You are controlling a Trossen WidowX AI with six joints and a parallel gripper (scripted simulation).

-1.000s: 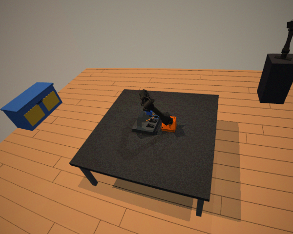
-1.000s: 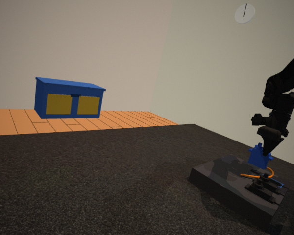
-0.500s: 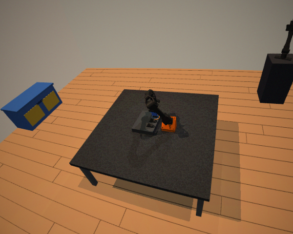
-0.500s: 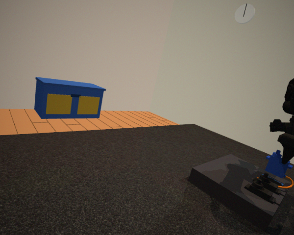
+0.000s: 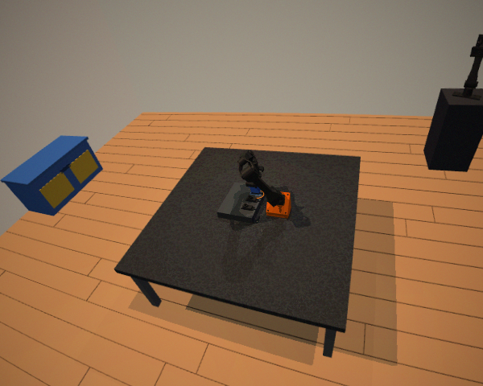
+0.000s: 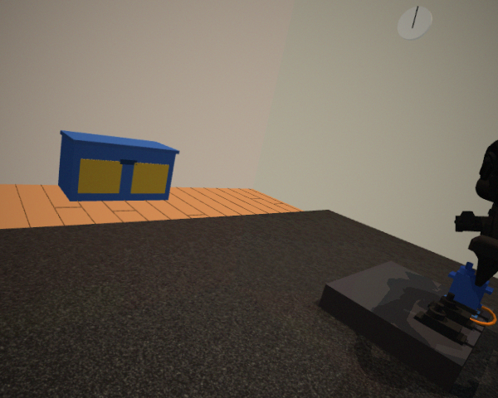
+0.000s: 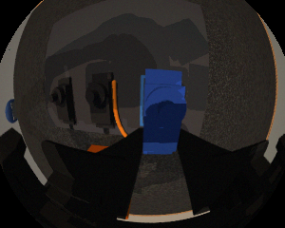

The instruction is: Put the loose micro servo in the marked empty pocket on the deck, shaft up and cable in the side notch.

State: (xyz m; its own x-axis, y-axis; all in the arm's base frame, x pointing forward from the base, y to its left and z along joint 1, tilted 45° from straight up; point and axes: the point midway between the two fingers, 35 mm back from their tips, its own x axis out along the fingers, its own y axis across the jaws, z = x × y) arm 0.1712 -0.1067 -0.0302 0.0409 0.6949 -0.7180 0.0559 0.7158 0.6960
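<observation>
My gripper [image 6: 480,280] [image 7: 161,133] [image 5: 253,186] is shut on the blue micro servo [image 6: 466,288] [image 7: 161,110] [image 5: 254,190]. It holds the servo low over the right end of the dark grey deck [image 6: 369,295] [image 5: 229,203] [image 7: 73,57], just beside two dark servos [image 6: 444,317] [image 7: 82,98] [image 5: 249,206] seated in the deck. The servo's orange cable [image 6: 487,318] [image 7: 119,121] curls out to the right at deck level. I cannot tell whether the servo's base is in the pocket; the pocket itself is hidden beneath it.
The arm's orange base [image 5: 278,205] stands right of the deck on the dark table [image 5: 241,257] [image 6: 154,299]. A blue cabinet [image 5: 52,174] [image 6: 116,167] and a black pedestal with a second black robot arm on it are on the wooden floor, away from the table.
</observation>
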